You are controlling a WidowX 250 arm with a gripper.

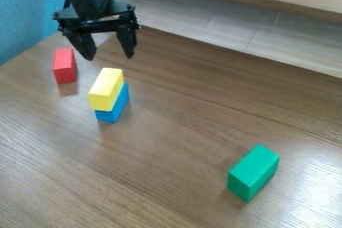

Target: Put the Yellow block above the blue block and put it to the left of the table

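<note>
Light is reflected by the wooden table [167, 162]. Toward half past ten, the gripper [109, 57] is held with fingers apart; the yellow block [106, 89] is stacked on the blue block [110, 115] near nine o'clock, the red block [65, 66] placed near ten, the green block [254, 172] near five.

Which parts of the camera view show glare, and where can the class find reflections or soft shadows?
Camera view: whitish glare on the table at the lower right, beyond the green block; a faint reddish reflection just below the red block; soft, dim shading beside the green block's lower left and under the blue block.
</note>
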